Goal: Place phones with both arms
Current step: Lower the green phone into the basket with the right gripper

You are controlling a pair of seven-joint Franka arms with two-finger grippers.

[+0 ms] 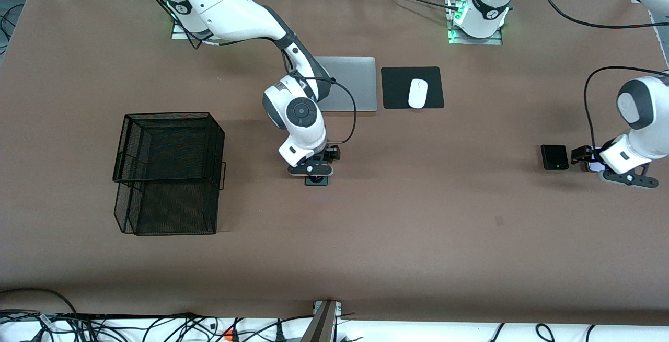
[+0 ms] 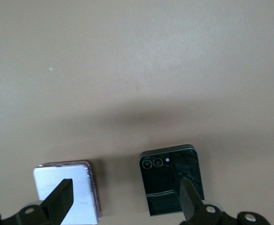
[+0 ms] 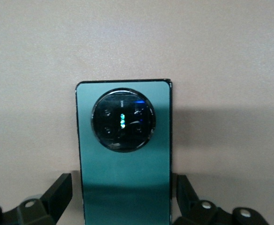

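Observation:
A long dark-green phone (image 3: 124,159) with a round camera ring lies flat mid-table (image 1: 316,180). My right gripper (image 3: 123,194) is low over it, open, one finger on each side of its long edges, one with a small gap, the other almost touching (image 1: 317,173). Toward the left arm's end, a squarish black phone (image 1: 554,157) (image 2: 172,180) and a pale-lilac phone (image 2: 66,192) lie side by side. My left gripper (image 2: 125,202) hovers open above them (image 1: 596,163), one finger over each phone and bare table between. In the front view it hides most of the lilac phone.
A black wire-mesh basket (image 1: 167,174) stands toward the right arm's end. A grey laptop (image 1: 351,83) and a white mouse (image 1: 417,93) on a black pad (image 1: 397,88) lie nearer the robot bases.

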